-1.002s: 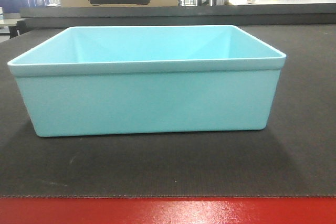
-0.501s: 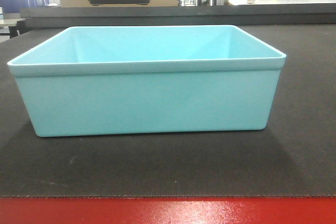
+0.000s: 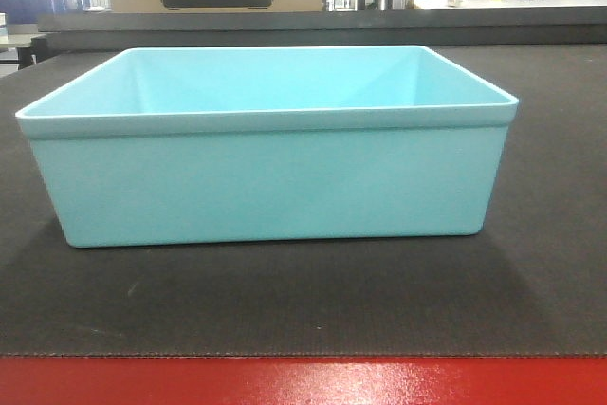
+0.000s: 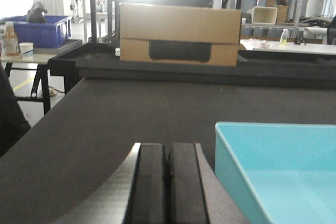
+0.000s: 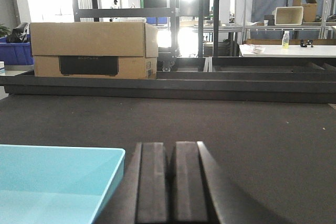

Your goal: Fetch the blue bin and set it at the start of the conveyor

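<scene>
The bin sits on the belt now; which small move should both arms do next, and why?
Probably draw both arms straight back. The blue bin rests flat on the conveyor start, and the left end effector and right end effector are shut, empty, beside it.

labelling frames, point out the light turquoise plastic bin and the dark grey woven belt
light turquoise plastic bin (image 3: 270, 182), front-facing view, on its near side wall
dark grey woven belt (image 3: 303, 301), front-facing view, on bare belt in front of the bin
</scene>
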### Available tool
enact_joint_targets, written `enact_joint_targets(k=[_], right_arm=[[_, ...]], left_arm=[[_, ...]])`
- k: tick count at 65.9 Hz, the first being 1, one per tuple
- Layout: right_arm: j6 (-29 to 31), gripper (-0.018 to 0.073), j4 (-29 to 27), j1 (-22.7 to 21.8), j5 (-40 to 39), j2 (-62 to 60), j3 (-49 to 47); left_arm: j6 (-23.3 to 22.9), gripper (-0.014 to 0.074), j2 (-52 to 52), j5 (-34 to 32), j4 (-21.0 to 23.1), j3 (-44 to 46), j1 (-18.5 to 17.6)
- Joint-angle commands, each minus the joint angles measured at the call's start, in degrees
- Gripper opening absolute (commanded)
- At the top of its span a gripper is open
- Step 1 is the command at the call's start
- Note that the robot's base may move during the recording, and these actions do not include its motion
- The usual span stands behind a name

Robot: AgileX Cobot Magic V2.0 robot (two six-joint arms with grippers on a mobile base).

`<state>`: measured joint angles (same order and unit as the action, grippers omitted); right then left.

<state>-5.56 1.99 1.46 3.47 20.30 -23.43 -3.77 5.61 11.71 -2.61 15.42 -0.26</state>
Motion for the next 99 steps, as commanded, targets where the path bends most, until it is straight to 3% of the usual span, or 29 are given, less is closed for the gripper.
enact_joint_targets(k=[1, 9, 20, 27, 83, 99], right_arm=[[0.45, -0.0162, 0.43, -0.31, -1.42, -0.28, 0.20], [0.45, -0.0162, 0.43, -0.31, -1.42, -0.28, 0.20], [0.45, -0.0162, 0.43, -0.31, -1.42, -0.28, 0.20], [0.45, -0.0162, 0.43, -0.31, -1.42, -0.28, 0.20], [0.45, -0.0162, 0.52, -0.40, -2.03, -0.25, 0.20], [0.45, -0.0162, 0.86, -7.50, 1.32, -6.16, 5.98]], left_arm=[[0.81, -0.0111, -3.59, -0.74, 0.88, -4.65, 0.88], [0.81, -0.0111, -5.61, -1.01, 1.16, -10.97, 1.17], [0.81, -0.0111, -5.61, -8.70, 1.74, -15.42, 1.17], [0.81, -0.0111, -5.61, -6.50, 1.74, -15.42, 1.17], [0.81, -0.0111, -5.61, -6.99, 1.74, -15.42, 1.17], [0.81, -0.0111, -5.61, -6.99, 1.74, -15.42, 1.17]])
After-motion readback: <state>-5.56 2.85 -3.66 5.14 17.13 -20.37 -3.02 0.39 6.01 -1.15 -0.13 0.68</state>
